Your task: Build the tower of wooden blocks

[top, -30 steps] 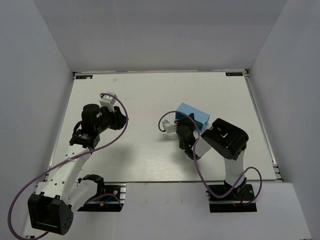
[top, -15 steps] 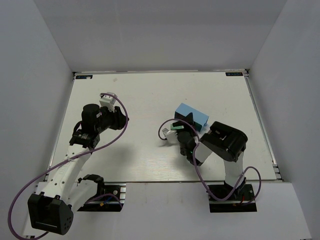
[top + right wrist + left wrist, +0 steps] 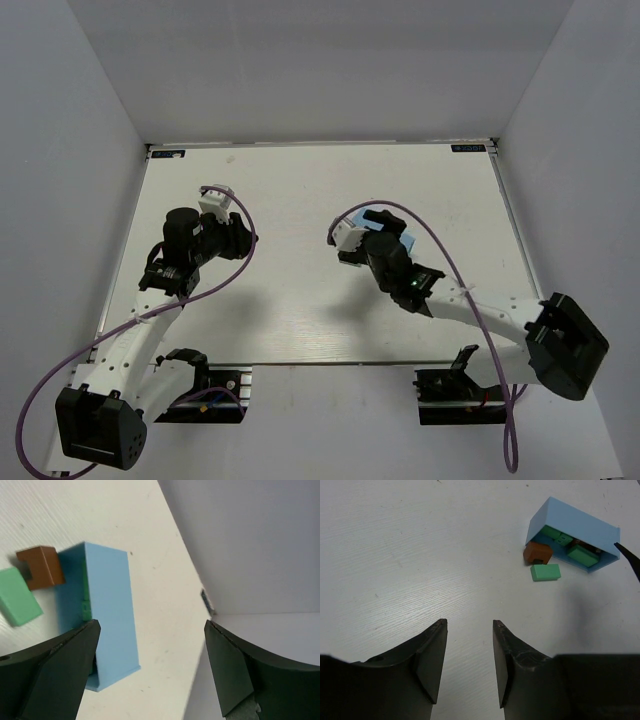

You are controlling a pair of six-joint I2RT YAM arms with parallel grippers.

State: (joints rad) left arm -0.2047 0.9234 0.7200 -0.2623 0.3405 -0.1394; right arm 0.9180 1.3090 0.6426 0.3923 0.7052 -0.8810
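Note:
Several wood blocks show in the left wrist view. A brown block (image 3: 537,553) and a green block (image 3: 545,572) lie on the table at the mouth of a blue box (image 3: 572,530) tipped on its side. More green blocks (image 3: 582,556) sit inside it. My right gripper (image 3: 152,625) hangs open over the box (image 3: 107,610), beside the brown block (image 3: 42,567) and green block (image 3: 17,602). My left gripper (image 3: 469,625) is open, empty and well short of them. The tower is out of view.
White walls enclose the table (image 3: 290,190) on three sides. In the right wrist view the right wall (image 3: 240,545) rises close behind the box. In the top view the right gripper (image 3: 372,222) covers most of the box (image 3: 406,240), and the left gripper (image 3: 243,236) sits mid-left.
The right arm has unfolded and risen higher over the table, its gripper now beside the blue box and opened wide. The left arm has stayed in place.

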